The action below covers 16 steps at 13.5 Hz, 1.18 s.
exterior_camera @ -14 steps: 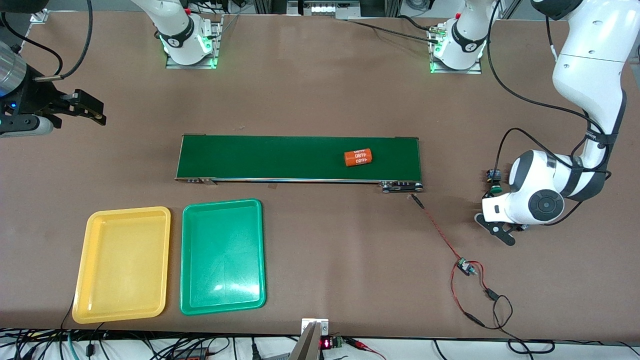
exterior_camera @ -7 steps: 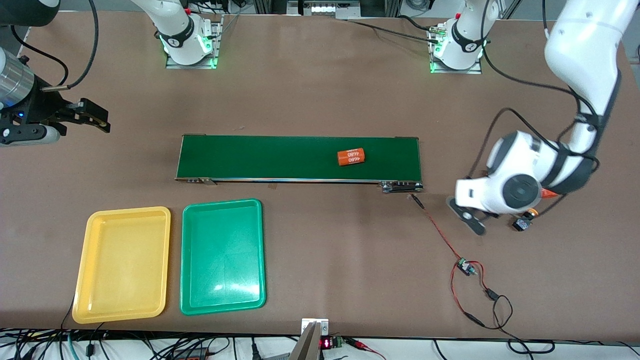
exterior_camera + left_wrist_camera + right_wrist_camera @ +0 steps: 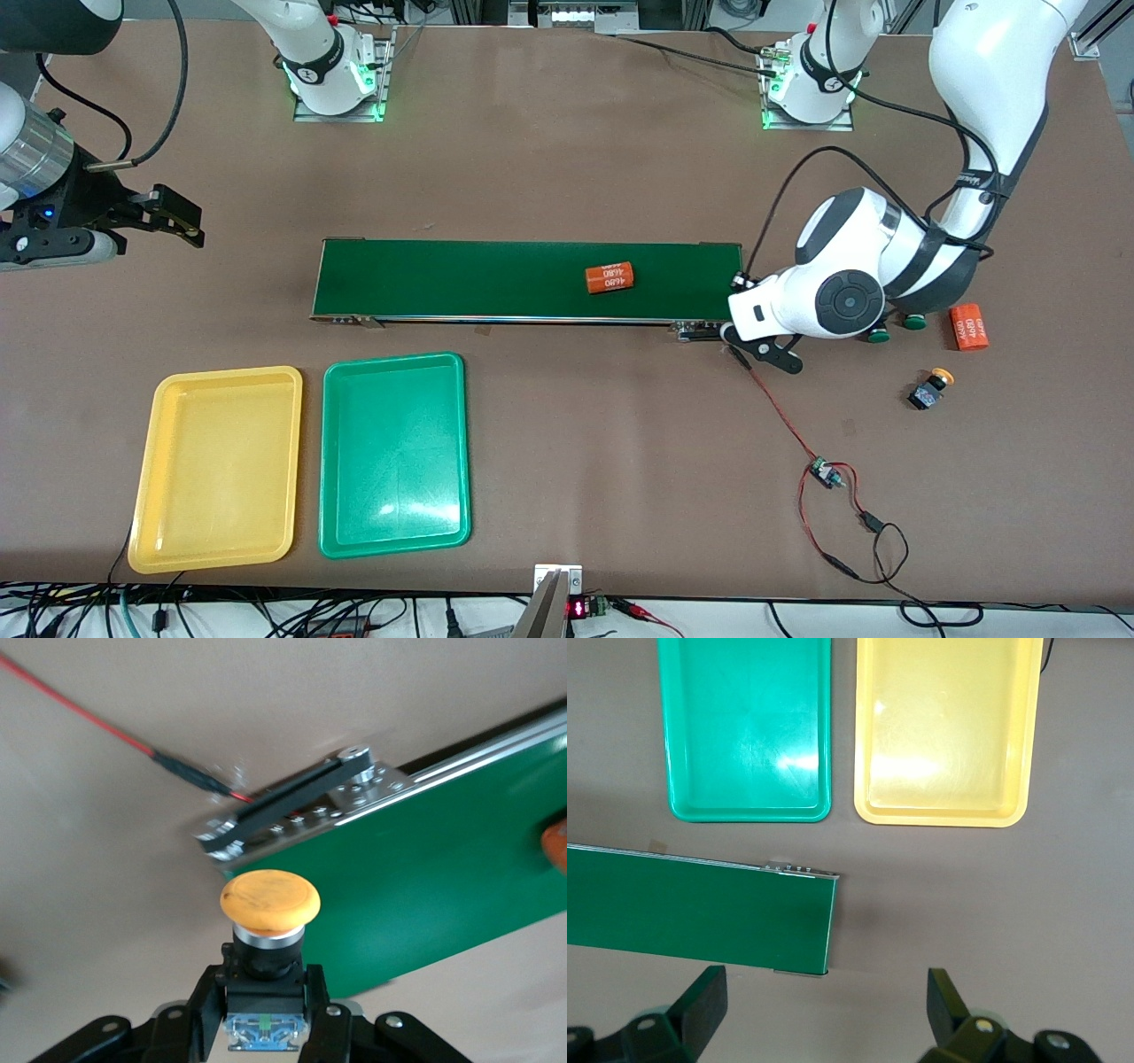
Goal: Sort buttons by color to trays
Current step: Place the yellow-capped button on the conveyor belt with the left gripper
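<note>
Yellow-capped button (image 3: 268,912) is on its side, cap pointing sideways, clamped by its black body in the left gripper (image 3: 266,1010) over the conveyor belt's (image 3: 532,279) end, with the yellow tray (image 3: 146,496) nearer the waiting, wide-open right gripper (image 3: 824,1001).

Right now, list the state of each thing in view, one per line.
Left pincer: shut on a yellow-capped button, over the conveyor belt's end.
Right pincer: open, empty, waiting.
Yellow tray: empty.
Green tray: empty.
Second yellow-capped button: tipped over on the table.
Two green-capped buttons: on the table, partly hidden.
Orange cylinder: lying on the belt.
</note>
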Tool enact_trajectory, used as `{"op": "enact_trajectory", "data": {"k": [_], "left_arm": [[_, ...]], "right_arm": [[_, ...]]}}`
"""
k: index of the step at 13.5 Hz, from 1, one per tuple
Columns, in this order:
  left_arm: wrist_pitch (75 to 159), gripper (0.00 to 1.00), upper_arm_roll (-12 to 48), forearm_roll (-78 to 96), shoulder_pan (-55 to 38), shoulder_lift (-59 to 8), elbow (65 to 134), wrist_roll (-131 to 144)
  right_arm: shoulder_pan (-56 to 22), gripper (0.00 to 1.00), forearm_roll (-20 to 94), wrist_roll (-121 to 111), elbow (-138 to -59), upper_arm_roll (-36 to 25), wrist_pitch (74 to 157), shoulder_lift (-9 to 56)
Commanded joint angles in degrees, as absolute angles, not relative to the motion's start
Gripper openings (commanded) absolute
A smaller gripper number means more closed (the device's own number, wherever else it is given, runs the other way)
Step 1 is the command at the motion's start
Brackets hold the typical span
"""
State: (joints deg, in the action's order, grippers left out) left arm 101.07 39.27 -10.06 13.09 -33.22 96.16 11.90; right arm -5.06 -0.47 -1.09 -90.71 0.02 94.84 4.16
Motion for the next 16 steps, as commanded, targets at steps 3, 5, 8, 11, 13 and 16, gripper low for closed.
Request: {"op": "enact_trajectory", "data": {"k": [3, 5, 8, 11, 13, 16], "left_arm": [[103.78, 0.22, 41.57, -8.70, 8.27, -33.31, 99.75, 31.81], [110.18, 0.24, 41.57, -8.70, 8.00, -33.40, 104.13, 35.14], [112.50, 0.76, 41.57, -8.79, 8.00, -33.40, 105.56, 36.39], [108.92, 1.00, 41.66, -8.79, 8.44, -32.70, 102.76, 36.65], [101.64, 1.00, 41.57, -9.31, 8.18, -32.78, 96.19, 36.65], [92.83, 1.00, 40.43, -9.58, 9.57, -32.87, 86.69, 36.12]], "right_arm": [[-9.38, 1.00, -1.31, -1.06, -89.39, 0.09, 96.50, 8.70], [-9.67, 1.00, -1.49, -1.05, -88.77, 0.09, 99.83, 9.14], [-9.67, 1.00, -1.49, -1.05, -88.77, 0.00, 104.24, 9.58], [-9.14, 1.00, -1.67, -1.23, -88.86, -0.09, 103.54, 9.58], [-8.09, 1.00, -1.49, -1.41, -88.77, -0.53, 103.45, 9.41], [-6.51, 1.00, -0.70, -1.58, -88.77, -0.44, 104.50, 10.71]]}}
